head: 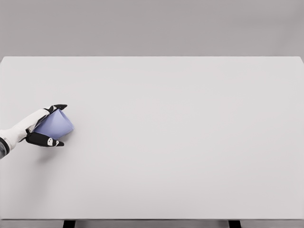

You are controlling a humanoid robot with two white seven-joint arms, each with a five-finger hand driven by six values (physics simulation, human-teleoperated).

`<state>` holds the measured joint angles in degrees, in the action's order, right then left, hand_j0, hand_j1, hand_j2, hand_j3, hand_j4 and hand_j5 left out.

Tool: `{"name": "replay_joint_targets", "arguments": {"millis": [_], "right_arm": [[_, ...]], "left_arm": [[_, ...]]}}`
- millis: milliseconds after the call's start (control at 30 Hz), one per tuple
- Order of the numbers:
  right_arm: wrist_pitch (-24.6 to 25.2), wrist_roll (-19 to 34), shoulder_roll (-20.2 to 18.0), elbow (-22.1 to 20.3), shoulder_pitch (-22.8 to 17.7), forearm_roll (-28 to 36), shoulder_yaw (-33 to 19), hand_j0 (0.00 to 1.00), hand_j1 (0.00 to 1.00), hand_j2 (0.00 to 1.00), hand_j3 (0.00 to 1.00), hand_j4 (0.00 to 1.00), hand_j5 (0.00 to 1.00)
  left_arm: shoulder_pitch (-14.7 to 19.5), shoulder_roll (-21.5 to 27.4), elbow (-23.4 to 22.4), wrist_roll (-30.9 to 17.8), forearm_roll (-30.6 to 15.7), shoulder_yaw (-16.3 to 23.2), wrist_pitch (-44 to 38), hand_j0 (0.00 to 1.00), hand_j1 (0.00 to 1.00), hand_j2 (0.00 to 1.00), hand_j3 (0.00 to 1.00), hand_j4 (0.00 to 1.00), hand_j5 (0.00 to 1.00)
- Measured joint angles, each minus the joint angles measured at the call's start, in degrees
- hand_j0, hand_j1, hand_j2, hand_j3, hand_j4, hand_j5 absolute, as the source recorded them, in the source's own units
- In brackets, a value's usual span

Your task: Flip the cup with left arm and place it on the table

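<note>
Cup (pixel 54 125), at the frame's left, lies tilted in the left hand (pixel 45 127), black fingers (pixel 45 140) closed around it; its wider end points right, off the table (pixel 190 142), I judge.

I'm looking down on a wide white table (pixel 180 142) that fills nearly all of my head view, its far edge running straight across the upper part of the picture against a plain grey backdrop. The near edge sits just above the bottom of the frame, and under it I can see the tops of two dark legs, one toward the left and one toward the right. At the table's left side there's a pale lilac cup (pixel 55 126), tilted, with a faint shadow beneath it; I can't tell whether it touches the tabletop
</note>
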<state>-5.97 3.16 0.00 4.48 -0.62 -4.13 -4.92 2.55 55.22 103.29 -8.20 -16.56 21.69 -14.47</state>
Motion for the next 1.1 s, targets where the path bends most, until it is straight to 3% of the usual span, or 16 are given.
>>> {"name": "replay_joint_targets", "arguments": {"millis": [67,267,767,1100], "right_arm": [[0.0,0.0,0.0,0.0,0.0,0.0,0.0,1.00,1.00,1.00,1.00,1.00,1.00],[0.0,0.0,0.0,0.0,0.0,0.0,0.0,1.00,1.00,1.00,1.00,1.00,1.00],[0.0,0.0,0.0,0.0,0.0,0.0,0.0,1.00,1.00,1.00,1.00,1.00,1.00],[0.0,0.0,0.0,0.0,0.0,0.0,0.0,1.00,1.00,1.00,1.00,1.00,1.00]], "left_arm": [[0.0,0.0,0.0,0.0,0.0,0.0,-0.9,0.96,0.96,0.96,0.96,0.96,0.96],[0.3,0.1,0.0,0.0,-0.2,0.0,-1.8,0.79,0.79,0.79,0.79,0.79,0.79],[3.7,-0.5,0.0,0.0,-0.6,-0.3,-0.7,0.81,0.81,0.81,0.81,0.81,0.81],[4.3,-10.4,-0.1,0.0,-1.2,-4.7,0.3,0.83,0.83,0.83,0.83,0.83,0.83]]}}
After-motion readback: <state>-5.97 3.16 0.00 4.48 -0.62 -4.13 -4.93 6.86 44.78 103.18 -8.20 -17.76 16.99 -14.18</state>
